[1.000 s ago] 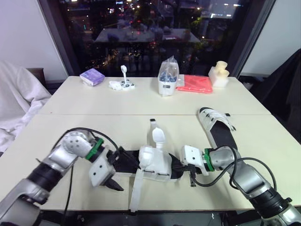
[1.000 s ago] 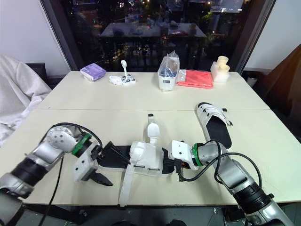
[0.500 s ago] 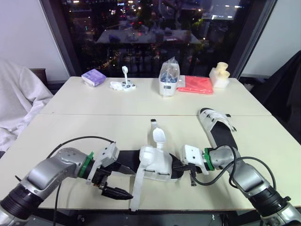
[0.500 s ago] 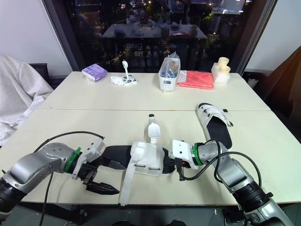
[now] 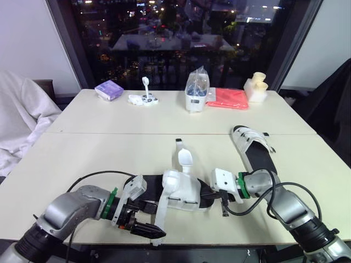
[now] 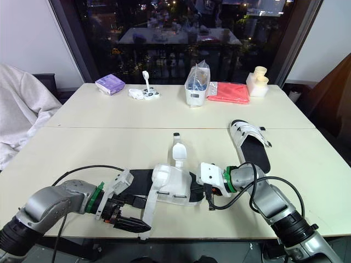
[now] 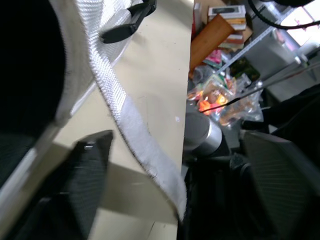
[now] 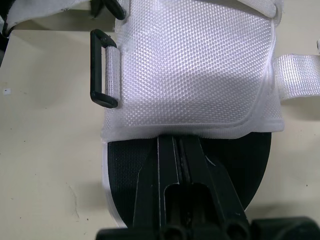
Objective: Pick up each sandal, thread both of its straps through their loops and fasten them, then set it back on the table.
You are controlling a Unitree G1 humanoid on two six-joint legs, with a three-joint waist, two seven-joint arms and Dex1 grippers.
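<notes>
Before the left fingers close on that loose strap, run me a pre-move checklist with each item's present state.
1. Right gripper clamped on the near sandal: ok, shut on its black sole.
2. Left gripper open: ok.
3. Loose strap between the left fingers: ok, it runs between them.
4. Black loop free for threading: ok, nothing through it.
5. Strap tip supported by the table: not ok, it overhangs the front edge.
6. Far sandal out of the way: ok, lying apart toward the robot's right.
</notes>
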